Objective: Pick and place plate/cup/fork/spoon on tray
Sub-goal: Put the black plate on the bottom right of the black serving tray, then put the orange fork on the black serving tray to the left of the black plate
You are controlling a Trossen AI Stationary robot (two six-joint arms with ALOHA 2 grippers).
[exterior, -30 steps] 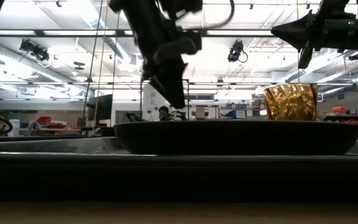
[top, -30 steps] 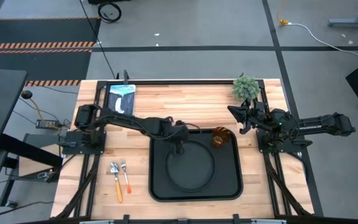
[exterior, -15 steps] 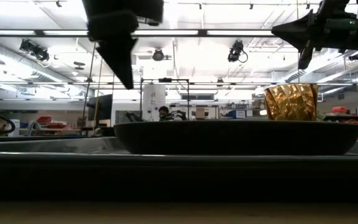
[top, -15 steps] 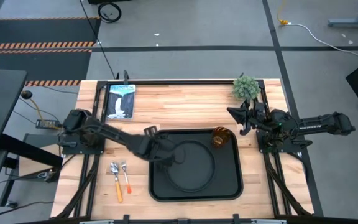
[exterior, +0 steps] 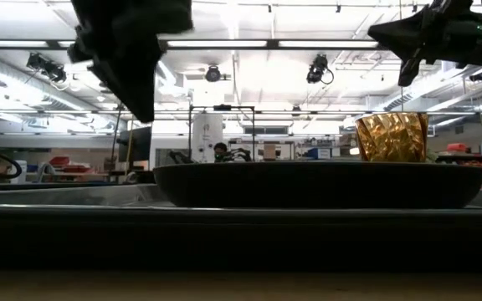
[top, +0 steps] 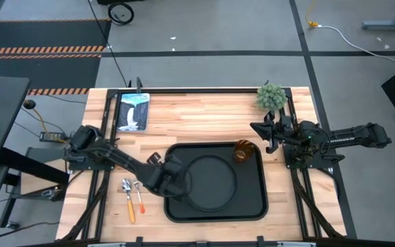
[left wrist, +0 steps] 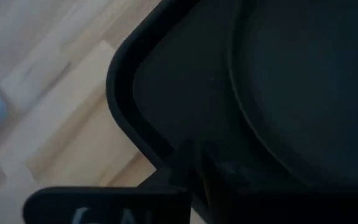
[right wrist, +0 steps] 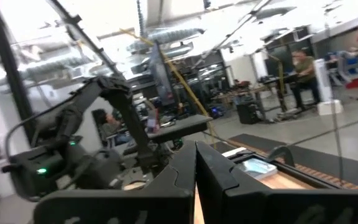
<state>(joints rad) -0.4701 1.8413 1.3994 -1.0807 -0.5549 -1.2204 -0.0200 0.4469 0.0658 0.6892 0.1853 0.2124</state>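
fork (top: 138, 195) well to the left of left pincer (top: 158, 184), untouched

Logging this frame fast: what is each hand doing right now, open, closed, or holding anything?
Left hand: shut, empty, above the tray's left edge.
Right hand: shut, empty, waiting at the table's right side.

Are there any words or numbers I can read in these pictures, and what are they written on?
None can be read for sure.
The right arm has small pale lettering along it in the high view, too small to read.
The book at the table's far left corner shows a picture on its cover, but any words on it are too small to read.
A dark bar in the left wrist view carries pale marks, too blurred to read.
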